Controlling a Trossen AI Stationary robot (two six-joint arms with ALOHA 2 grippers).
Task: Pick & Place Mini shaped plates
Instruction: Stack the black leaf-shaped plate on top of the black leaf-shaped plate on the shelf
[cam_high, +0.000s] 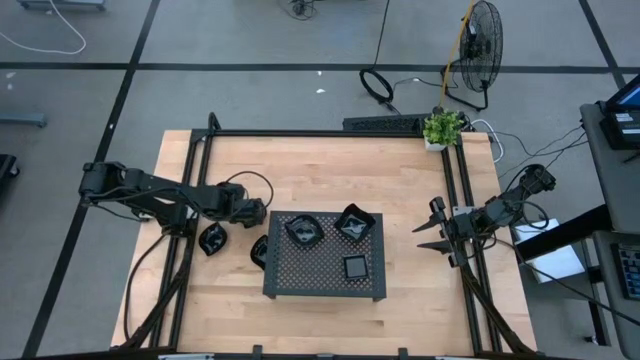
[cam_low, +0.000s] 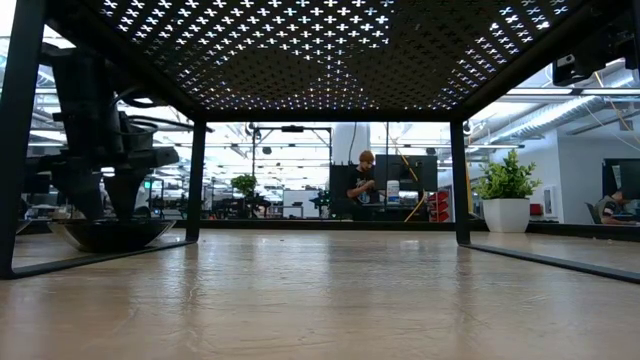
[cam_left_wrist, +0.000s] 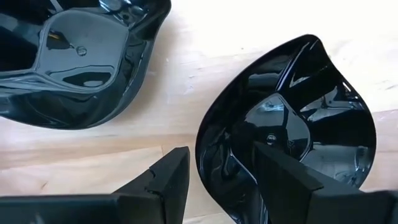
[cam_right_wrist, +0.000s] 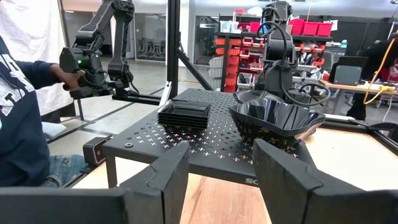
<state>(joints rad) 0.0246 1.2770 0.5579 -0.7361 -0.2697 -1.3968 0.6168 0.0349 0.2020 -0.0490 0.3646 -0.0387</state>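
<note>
The table (cam_high: 330, 320) is pale wood with a clear grain, framed by dark rails, and behind it a workshop room opens with shelves and a potted plant (cam_high: 443, 127).

My left gripper (cam_left_wrist: 217, 180) stands low over the wood, left of the tray, with the jaws apart. One finger is inside the bowl of a leaf-shaped plate (cam_left_wrist: 292, 124) and the other outside its wall, so the rim sits between them but is not yet pinched. A second plate (cam_left_wrist: 74, 56) lies just beside it on the wood. My right gripper (cam_right_wrist: 217, 174) waits at the right edge of the table, jaws also apart and holding nothing.

These plates look like hard glossy black plastic, thin and light, I judge, and stiff. The shine tells me the surface is slippery, so I should take the upright rim wall squarely, not the curved floor.

Farther out, the perforated tray (cam_high: 325, 275) stands on legs, matte dark metal with cross-shaped holes. On it are a stack of square plates (cam_right_wrist: 184, 113), a stack of angular plates (cam_right_wrist: 277, 118), and one more pile whose shape I cannot read well.
</note>
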